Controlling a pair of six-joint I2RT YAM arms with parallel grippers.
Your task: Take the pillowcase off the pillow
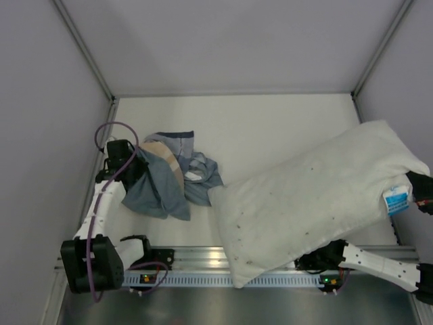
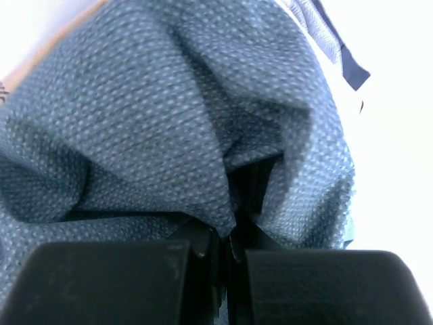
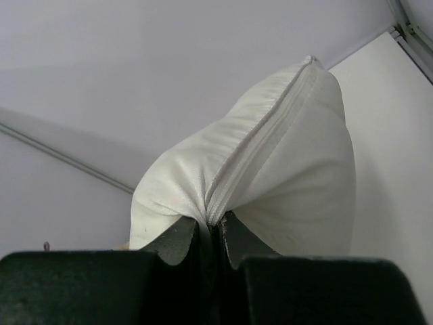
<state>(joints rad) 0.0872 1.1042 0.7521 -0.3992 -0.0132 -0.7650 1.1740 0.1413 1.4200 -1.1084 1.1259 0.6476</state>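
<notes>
The white pillow (image 1: 311, 200) is held up bare over the right half of the table, its blue label (image 1: 396, 200) at the right end. My right gripper (image 1: 418, 184) is shut on the pillow's zipped end seam (image 3: 270, 145). The blue-grey striped pillowcase (image 1: 166, 177) lies crumpled at the left, fully off the pillow. My left gripper (image 1: 132, 162) is shut on a fold of its grey-blue cloth (image 2: 176, 115), which fills the left wrist view.
Grey walls enclose the table on three sides. A metal rail (image 1: 196, 261) with both arm bases runs along the near edge, and the pillow's near corner overhangs it. Bare white tabletop (image 1: 250, 128) lies behind both things.
</notes>
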